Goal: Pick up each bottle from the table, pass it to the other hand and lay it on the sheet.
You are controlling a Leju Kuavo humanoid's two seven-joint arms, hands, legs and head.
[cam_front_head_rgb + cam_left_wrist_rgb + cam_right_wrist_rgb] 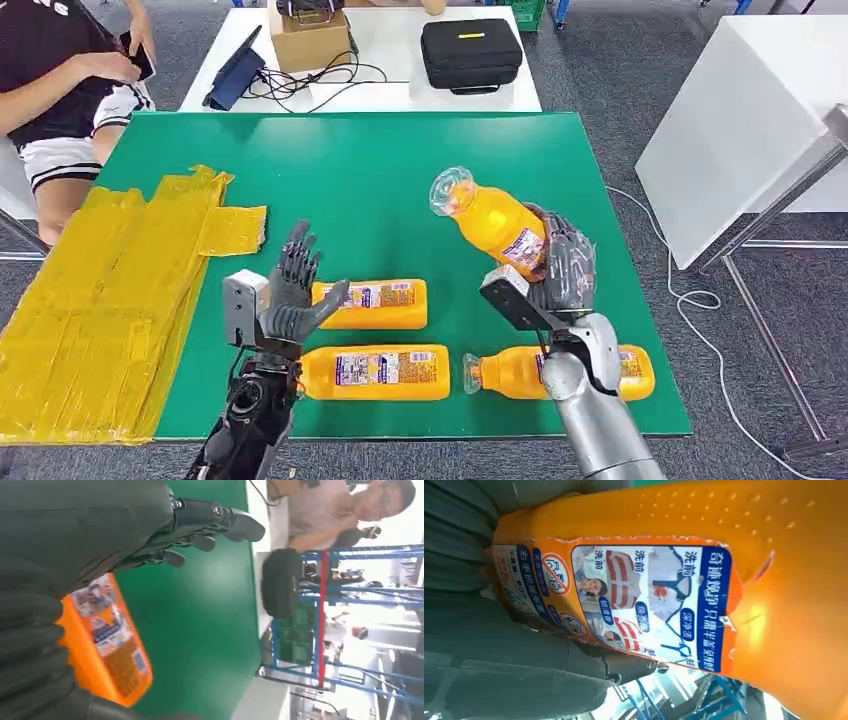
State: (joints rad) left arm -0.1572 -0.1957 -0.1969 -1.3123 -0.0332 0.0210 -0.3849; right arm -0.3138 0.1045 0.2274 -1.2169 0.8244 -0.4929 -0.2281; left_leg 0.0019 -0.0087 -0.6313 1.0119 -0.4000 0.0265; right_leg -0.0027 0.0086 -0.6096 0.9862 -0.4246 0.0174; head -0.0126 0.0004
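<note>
Aloft over the green table [400, 160], the bottle [495, 225] sat gripped by the right hand [562, 270] round its labelled base; smooth rigid plastic, probably slippery. The left hand [290, 295] waited spread, likeliest taking the waist.

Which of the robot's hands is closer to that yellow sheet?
Left. The left hand hangs open above the table just beside the yellow sheet; the right hand holds a bottle much farther across the table.

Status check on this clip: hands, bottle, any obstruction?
Right hand holds bottle aloft. Left hand open, raised. Three bottles on table. One of them between the hands.
</note>
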